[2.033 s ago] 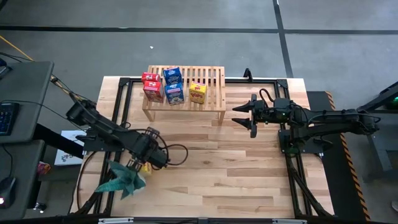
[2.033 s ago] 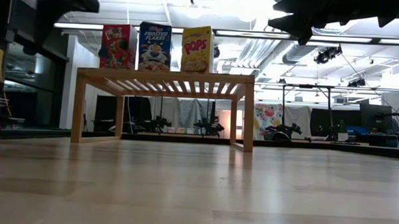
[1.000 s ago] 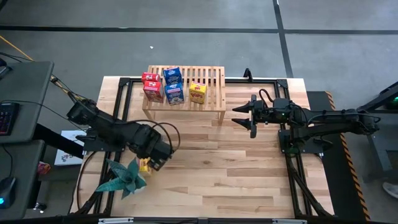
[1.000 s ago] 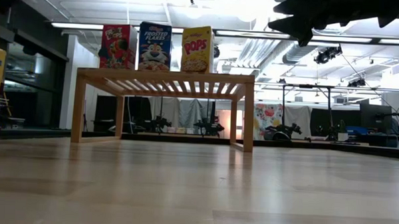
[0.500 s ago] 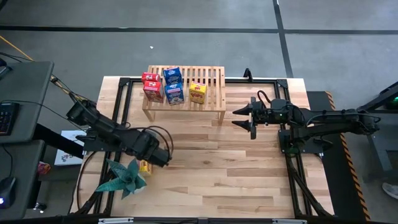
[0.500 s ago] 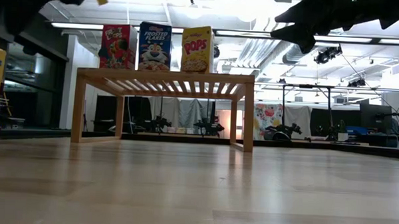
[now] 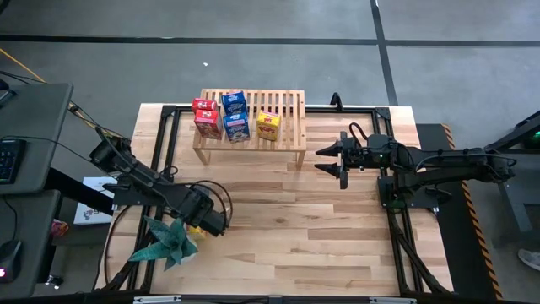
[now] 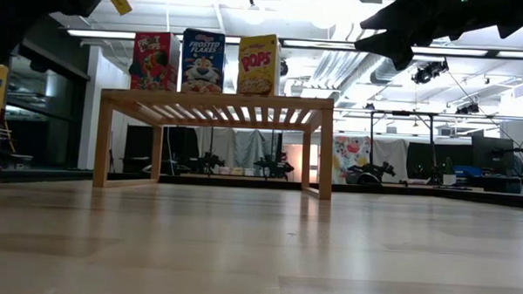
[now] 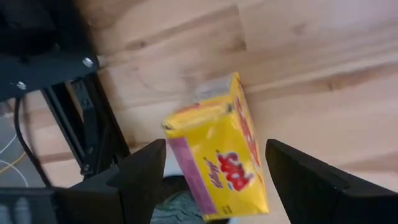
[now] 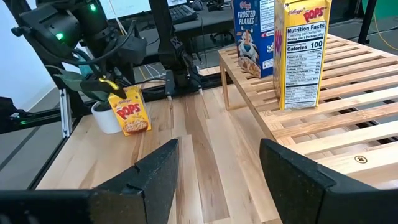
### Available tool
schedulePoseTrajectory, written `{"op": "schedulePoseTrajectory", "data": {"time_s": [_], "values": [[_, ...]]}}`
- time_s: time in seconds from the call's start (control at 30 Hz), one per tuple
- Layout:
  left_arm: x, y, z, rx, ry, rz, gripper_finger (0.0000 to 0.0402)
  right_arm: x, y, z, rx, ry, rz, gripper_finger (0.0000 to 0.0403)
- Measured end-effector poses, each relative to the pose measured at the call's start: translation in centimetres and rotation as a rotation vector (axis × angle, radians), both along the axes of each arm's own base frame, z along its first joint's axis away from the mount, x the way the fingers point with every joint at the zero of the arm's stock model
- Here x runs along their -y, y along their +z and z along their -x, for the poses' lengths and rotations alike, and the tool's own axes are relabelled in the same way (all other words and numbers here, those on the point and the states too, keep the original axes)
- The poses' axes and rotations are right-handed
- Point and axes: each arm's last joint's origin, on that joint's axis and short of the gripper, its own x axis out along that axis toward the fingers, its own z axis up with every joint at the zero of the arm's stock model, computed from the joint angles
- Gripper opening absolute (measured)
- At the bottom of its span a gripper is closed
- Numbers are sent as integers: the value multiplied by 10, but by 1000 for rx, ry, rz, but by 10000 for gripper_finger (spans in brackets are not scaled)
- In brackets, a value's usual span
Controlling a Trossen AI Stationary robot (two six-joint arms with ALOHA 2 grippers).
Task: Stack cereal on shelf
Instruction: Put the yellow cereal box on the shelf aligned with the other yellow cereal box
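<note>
Left pincer (image 9: 208,171): spread wide over the last yellow box (image 9: 217,149), with one finger seen on each side of it and nothing grasped yet; placed at the table's front-left corner

Yellow box: stood upright on the table (image 7: 321,228), just beside the teal plant (image 7: 166,243) in its white pot; in the right wrist view it is seen as a Pops box (image 10: 129,112) well apart from the shelf (image 7: 287,110)

Key relation: the box is found directly ahead of the left pincer, between its fingers; its long axis is stood vertical, its broad faces turned toward the fingers

Nearer arm: the left, by far; the right is well apart from this box

Right pincer (image 7: 331,158): held above the table just off the shelf's right end, fingers parted, nothing carried

Boxes on shelf: five counted from above, two red (image 7: 205,116), two blue (image 7: 236,115), one yellow (image 7: 268,126), gathered toward the shelf's left half

Next move, as judged: a closing on the box's broad faces is called for, then a lift clear of the plant

Risk, as judged: the plant's leaves could be caught, or the box tipped
</note>
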Motion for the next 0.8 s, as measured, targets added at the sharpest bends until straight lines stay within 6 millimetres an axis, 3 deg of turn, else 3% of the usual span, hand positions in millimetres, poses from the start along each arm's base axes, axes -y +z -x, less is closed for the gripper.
{"op": "schedulePoseTrajectory", "data": {"time_s": [0.5,0.8], "values": [[3,-1,2,20,32,-48,266,0,0,0,0,0,0,217],[1,-22,9,-36,42,-37,266,0,-1,0,-6,-1,-1,217]]}}
